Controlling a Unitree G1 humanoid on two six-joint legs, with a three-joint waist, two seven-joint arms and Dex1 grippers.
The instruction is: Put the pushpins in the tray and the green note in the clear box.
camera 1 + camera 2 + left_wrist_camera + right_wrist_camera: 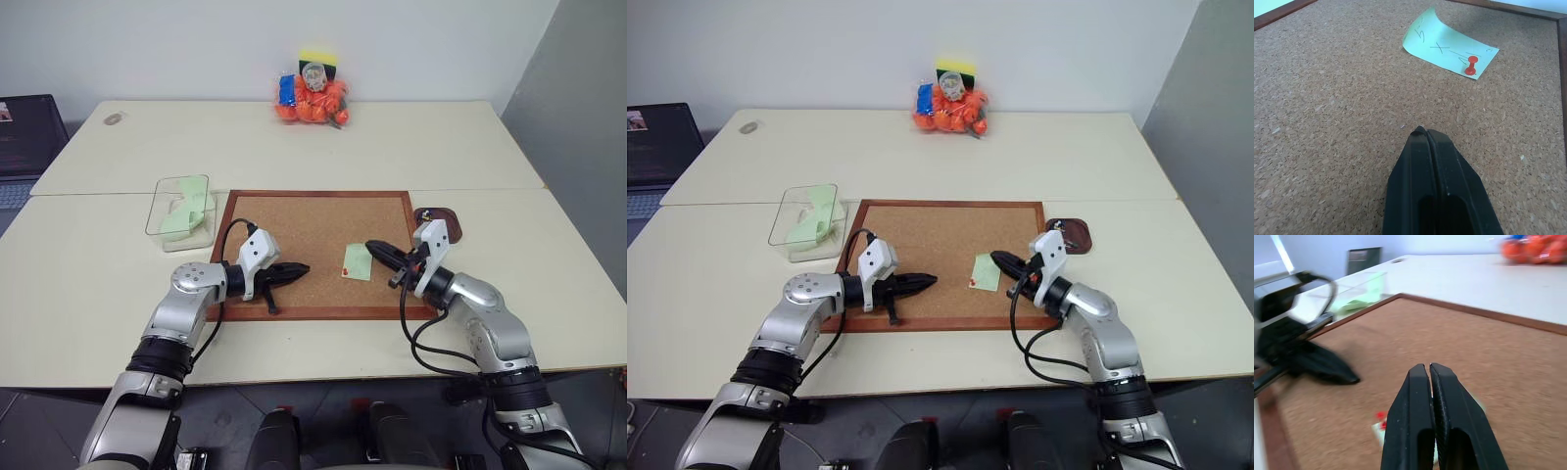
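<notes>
Head view: green note lies on cork board, red pushpin at its corner. Clear box holds green slips; tray beside board.
L wrist: my left tool clenched, empty; note's scribble unreadable.
R wrist: my right tool clenched, empty.

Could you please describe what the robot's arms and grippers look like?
Both arms are silver-grey metal with black joint bands and looping black cables. The left gripper and right gripper each have two tapered black fingers behind a white wrist housing.
</notes>
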